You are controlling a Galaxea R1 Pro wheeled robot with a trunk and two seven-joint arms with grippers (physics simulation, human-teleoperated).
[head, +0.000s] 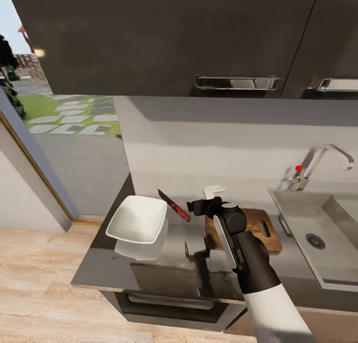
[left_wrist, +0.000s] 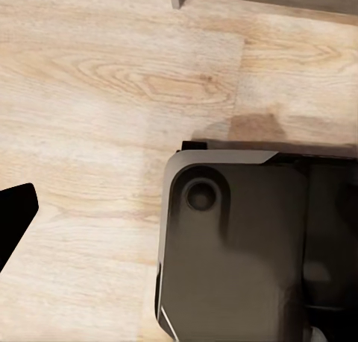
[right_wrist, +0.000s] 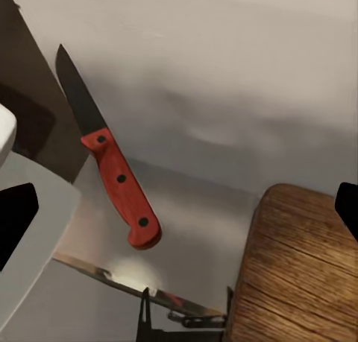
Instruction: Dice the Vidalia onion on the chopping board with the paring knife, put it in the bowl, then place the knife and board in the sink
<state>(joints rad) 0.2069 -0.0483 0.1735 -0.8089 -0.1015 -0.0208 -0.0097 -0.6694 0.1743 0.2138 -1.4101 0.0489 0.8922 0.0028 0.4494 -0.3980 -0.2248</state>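
Note:
The paring knife point(head: 175, 205) point(right_wrist: 119, 184), with its dark blade and red handle, lies on the dark countertop point(head: 104, 278) between the white bowl point(head: 136, 218) and the brown chopping board point(head: 261, 228) point(right_wrist: 302, 271). My right gripper point(head: 198, 207) point(right_wrist: 179, 215) hovers open just right of the knife handle, above the board's left edge, holding nothing. The right forearm crosses the board. The grey sink point(head: 298, 218), with tap and red knob point(head: 298, 168), is at the right. The Vidalia onion is out of view. My left gripper point(left_wrist: 179, 215) hangs open over the wooden floor.
Dark wall cabinets point(head: 164, 34) with chrome handles hang above the counter. A small pale shape point(head: 215, 189) sits behind the right gripper; I cannot tell what it is. The robot's dark base point(left_wrist: 239, 238) is under the left gripper. A doorway to a garden opens at the left.

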